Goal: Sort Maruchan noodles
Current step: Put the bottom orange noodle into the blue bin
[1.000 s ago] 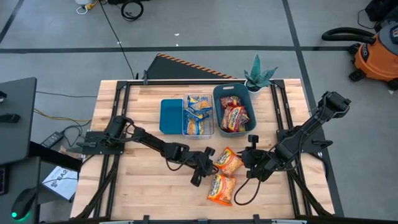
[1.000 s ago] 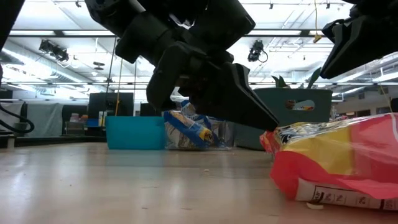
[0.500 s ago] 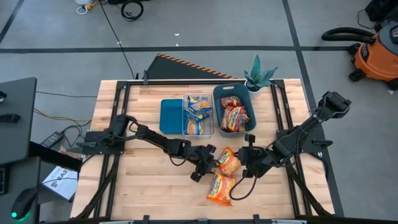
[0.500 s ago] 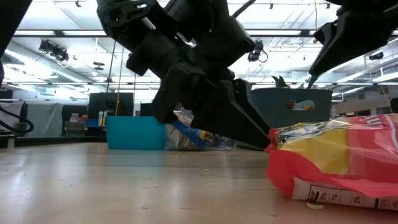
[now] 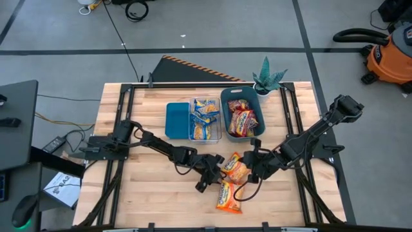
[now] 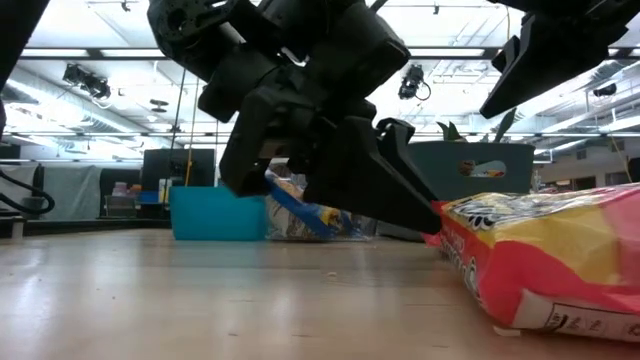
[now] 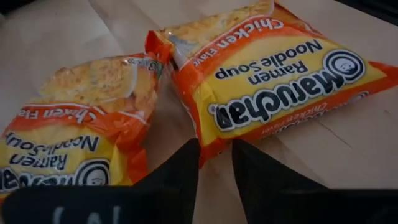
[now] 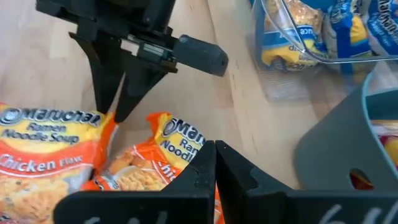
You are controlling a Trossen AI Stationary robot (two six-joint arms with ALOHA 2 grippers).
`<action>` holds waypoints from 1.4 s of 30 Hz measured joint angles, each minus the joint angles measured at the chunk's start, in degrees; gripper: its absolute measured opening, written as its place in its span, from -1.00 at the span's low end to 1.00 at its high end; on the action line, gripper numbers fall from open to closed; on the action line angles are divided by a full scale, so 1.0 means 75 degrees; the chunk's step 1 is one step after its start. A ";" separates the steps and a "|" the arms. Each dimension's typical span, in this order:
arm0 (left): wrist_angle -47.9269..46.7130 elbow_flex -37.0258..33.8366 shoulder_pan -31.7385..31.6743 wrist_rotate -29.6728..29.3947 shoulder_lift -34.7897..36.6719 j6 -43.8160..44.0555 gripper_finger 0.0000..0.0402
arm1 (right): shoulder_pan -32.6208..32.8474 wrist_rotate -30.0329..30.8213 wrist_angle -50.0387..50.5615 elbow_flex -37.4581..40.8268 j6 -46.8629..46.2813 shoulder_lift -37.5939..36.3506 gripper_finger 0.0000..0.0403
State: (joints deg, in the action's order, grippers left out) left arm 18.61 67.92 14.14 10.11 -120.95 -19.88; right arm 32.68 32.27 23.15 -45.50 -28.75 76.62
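Observation:
Two orange Maruchan packets lie on the wooden table. The far packet (image 5: pixel 237 166) (image 7: pixel 81 118) lies flat. The near packet (image 5: pixel 229 196) (image 7: pixel 280 81) (image 6: pixel 550 260) is beside it. My left gripper (image 5: pixel 217 175) (image 7: pixel 214 158) comes from the table's left and is closing at the near packet. My right gripper (image 5: pixel 251 169) (image 8: pixel 216 158) comes from the right, shut, at the far packet's right edge (image 8: pixel 171 146). Blue-and-yellow packets fill the clear bin (image 5: pixel 205 120). Red packets fill the dark teal bin (image 5: pixel 241 116). My left gripper has its two fingers still part open at the near packet's corner (image 7: pixel 208 149), coming low and slanting down from the table's left. The rest of the packet lies on the table. My right gripper's shut fingers (image 8: pixel 205 171) lie over the far packet's edge; I cannot tell whether they touch it.
A teal lid or tray (image 5: pixel 177 120) sits left of the clear bin, along the far middle of the table. A small potted plant (image 5: pixel 267 77) stands at the far right corner. Bare wood (image 5: pixel 141 187) lies to the near left.
My left gripper has barely moved at the near packet and has its fingers a little wider open. My right gripper has moved left, up to the far packet. The near packet has shifted and tipped a little.

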 joint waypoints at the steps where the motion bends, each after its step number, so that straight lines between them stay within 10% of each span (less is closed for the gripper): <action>1: 0.0022 0.0000 0.0009 0.0002 0.0000 0.0001 -0.49 | -0.0017 -0.0045 -0.0047 0.0000 0.0001 0.0000 -0.95; 21: -0.0547 -0.0012 0.0463 -0.1035 0.0299 -0.0185 -0.98 | -0.0124 -0.0794 -0.0215 -0.0003 0.0155 0.0000 -0.95; 42: -0.4783 -0.0009 0.0092 -0.2615 0.3928 0.0404 -1.00 | -0.0124 -0.1025 0.0385 -0.0012 0.1647 -0.0233 -0.94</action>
State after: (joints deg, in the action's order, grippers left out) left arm -17.26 67.85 14.83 -9.50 -91.49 -16.85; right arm 31.75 24.58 26.04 -45.58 -16.40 74.87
